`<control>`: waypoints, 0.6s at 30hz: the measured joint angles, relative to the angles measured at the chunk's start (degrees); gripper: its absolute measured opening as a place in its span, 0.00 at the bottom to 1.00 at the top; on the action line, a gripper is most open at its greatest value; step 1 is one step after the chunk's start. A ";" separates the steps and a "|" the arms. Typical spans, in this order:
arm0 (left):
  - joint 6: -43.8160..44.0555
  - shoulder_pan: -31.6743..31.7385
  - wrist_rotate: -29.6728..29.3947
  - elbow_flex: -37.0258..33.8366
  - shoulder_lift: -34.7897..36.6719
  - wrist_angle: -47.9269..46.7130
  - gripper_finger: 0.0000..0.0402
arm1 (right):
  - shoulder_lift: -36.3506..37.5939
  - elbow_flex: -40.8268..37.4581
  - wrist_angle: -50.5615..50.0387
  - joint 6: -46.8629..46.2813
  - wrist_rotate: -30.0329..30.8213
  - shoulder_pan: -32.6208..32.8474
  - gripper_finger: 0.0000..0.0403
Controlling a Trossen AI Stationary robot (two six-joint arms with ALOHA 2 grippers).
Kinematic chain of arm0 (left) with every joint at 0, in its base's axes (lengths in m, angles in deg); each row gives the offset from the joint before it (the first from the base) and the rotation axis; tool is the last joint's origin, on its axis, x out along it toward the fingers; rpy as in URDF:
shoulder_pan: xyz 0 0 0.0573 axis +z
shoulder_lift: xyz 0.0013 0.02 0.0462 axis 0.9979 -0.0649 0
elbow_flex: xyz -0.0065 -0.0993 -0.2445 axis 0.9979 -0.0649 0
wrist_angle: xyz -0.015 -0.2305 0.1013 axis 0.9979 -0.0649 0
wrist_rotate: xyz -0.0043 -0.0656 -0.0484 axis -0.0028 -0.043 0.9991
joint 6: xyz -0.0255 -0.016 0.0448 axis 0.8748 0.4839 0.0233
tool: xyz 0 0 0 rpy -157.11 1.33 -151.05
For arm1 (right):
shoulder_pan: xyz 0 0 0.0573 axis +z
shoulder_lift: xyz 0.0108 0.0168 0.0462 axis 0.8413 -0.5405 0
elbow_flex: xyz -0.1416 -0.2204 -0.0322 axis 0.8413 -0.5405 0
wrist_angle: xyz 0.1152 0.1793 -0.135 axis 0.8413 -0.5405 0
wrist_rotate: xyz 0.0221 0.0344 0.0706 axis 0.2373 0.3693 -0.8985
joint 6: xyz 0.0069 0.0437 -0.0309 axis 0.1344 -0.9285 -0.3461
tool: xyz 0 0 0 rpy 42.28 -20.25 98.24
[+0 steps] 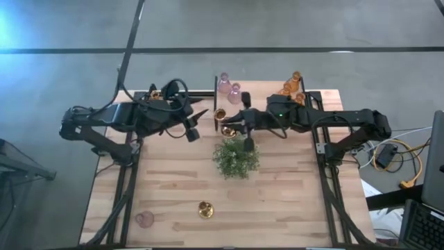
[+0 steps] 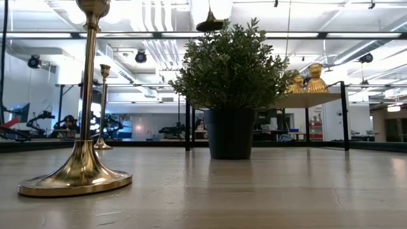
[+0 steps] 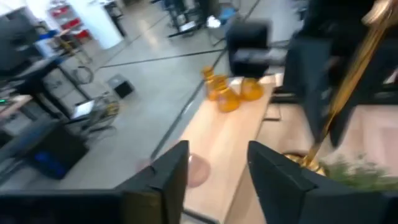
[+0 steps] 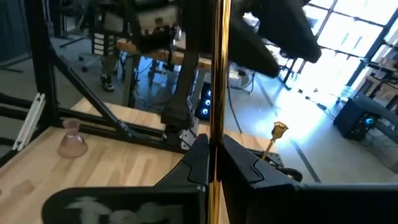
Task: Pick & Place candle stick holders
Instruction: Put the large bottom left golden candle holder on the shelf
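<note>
My right gripper is shut on a brass candle stick holder at the table's far middle, just beyond the green plant. A second brass holder stands at the far left, by my left arm, and a third stands on its round base near the front edge. My left gripper is open and empty, just left of the brass holder in my right gripper. Two pink glass holders and the amber ones stand at the far edge. Another pink one is at the front left. My right gripper pinches the brass holder's thin stem between its two fingers. The fingers come level from the table's right side and lie across the stem. The holder is upright; its round base hangs in the air, clear of the table.
The potted plant stands mid-table, close in front of both grippers. Black frame rails run along the table's left and right sides. Bare wood lies in front of the plant, between the front brass holder and the right edge.
</note>
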 joint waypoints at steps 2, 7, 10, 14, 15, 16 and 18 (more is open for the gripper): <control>0.02 -0.07 -0.88 -1.20 1.28 -0.37 0.48 | 1.92 -0.95 -0.91 0.02 1.04 -0.48 0.03; 2.94 -0.09 -1.03 -6.76 7.54 -0.05 0.55 | 8.21 -5.01 -1.27 -0.02 3.40 -2.78 0.02; 5.73 -0.09 -2.86 -12.91 12.30 2.11 0.56 | 12.37 -8.55 0.03 -0.72 4.03 -5.33 0.02; 5.30 -0.09 -5.05 -23.97 18.23 12.31 0.56 | 16.50 -13.77 7.02 -3.09 4.23 -11.04 0.02; 4.59 -0.09 -5.10 -27.01 19.47 16.05 0.56 | 17.12 -14.90 8.83 -3.90 4.23 -12.78 0.02; 3.38 -0.09 -5.10 -30.00 20.49 20.03 0.56 | 17.44 -15.97 10.70 -4.80 4.21 -14.61 0.02; 0.53 -0.09 -5.07 -35.44 22.12 27.18 0.56 | 17.58 -17.51 13.02 -6.35 4.17 -18.17 0.02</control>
